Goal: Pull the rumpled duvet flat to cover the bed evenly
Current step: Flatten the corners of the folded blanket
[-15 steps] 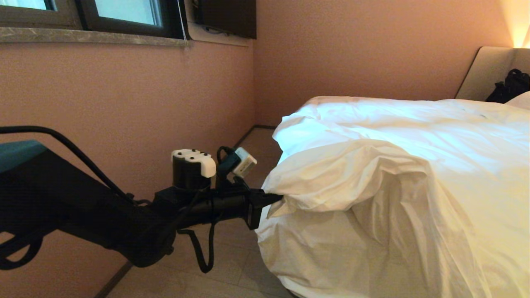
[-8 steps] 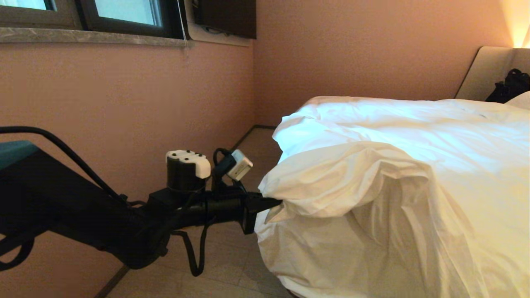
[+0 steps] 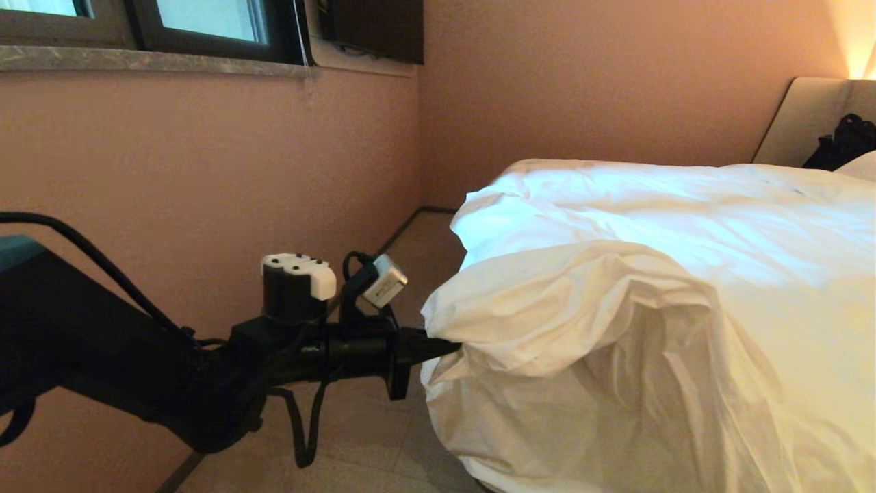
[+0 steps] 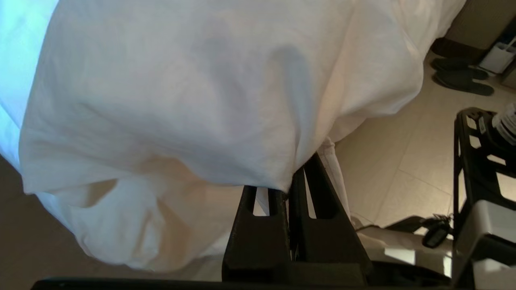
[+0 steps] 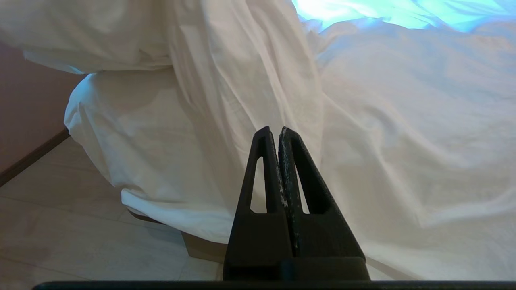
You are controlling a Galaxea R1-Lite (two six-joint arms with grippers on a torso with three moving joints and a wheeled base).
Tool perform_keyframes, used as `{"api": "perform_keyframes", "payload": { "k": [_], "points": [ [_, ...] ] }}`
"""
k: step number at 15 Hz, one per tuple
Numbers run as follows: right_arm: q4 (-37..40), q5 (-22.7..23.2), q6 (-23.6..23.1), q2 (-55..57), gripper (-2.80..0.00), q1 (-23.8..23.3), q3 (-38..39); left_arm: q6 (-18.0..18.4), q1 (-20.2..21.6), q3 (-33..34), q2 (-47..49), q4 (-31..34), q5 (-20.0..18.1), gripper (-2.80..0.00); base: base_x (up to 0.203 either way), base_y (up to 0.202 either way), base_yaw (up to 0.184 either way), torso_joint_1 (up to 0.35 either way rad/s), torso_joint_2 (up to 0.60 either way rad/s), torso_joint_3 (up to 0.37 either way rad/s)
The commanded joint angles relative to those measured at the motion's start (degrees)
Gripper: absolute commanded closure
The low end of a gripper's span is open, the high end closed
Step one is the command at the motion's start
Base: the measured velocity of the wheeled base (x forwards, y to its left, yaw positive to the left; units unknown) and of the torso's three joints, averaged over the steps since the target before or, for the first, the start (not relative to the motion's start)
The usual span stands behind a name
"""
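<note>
1. Left gripper (image 3: pixel 445 346), a black two-fingered claw at centre-left of the head view, is pinched tight on a fold at the corner of the duvet (image 3: pixel 650 287), a large, puffy white quilt in a wrinkled cotton cover. In the left wrist view the fingers (image 4: pixel 282 193) vanish under the cloth with almost no gap between them.
2. Right gripper (image 5: pixel 278 135) sits at lower centre of its own view, jaws pressed together on nothing, just short of the hanging cloth.
3. That quilt fills the right half of the head view, heaped on the bed (image 3: pixel 807 116), of which only the beige padded headboard shows at upper right; its near corner bulges over the edge and drapes toward the tiled floor (image 3: pixel 383 438).
4. Handling, as a judgement: soft and limp, so it should follow a pull only where it is pinched, while the rest drags and bunches.
5. Its bulk probably makes it fairly heavy, and smooth cotton may slip from a thin pinch.
6. Best hold looks like a corner or hem, taken deep enough to catch cover and filling together.
</note>
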Motion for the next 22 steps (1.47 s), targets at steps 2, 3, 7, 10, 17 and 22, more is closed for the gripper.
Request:
{"api": "perform_keyframes", "payload": {
  "k": [2,3,7,10,17,22],
  "points": [
    [0.00,0.01,-0.01,-0.02,0.00,0.06,0.01,0.00,0.59,2.26,-1.69,-0.73,-0.10,0.00,0.000,0.000,0.000,0.000,0.00,0.000],
    [0.00,0.01,-0.01,-0.02,0.00,0.08,0.01,0.05,1.24,3.68,-2.20,-0.83,0.01,0.00,0.000,0.000,0.000,0.000,0.00,0.000],
    [0.00,0.01,-0.01,-0.02,0.00,-0.01,0.01,2.47,2.58,8.72,-2.71,-1.06,0.49,0.00,0.000,0.000,0.000,0.000,0.00,0.000],
    [0.00,0.01,-0.01,-0.02,0.00,-0.01,0.01,2.46,5.06,10.48,-3.52,-1.07,0.67,0.00,0.000,0.000,0.000,0.000,0.00,0.000],
    [0.00,0.01,-0.01,-0.02,0.00,0.02,0.01,2.54,8.23,15.38,-5.62,-1.07,0.68,0.00,0.000,0.000,0.000,0.000,0.00,0.000],
    [0.00,0.01,-0.01,-0.02,0.00,-0.01,0.01,2.54,9.52,18.76,-7.33,-1.40,0.73,0.00,0.000,0.000,0.000,0.000,0.00,0.000]
  ]
}}
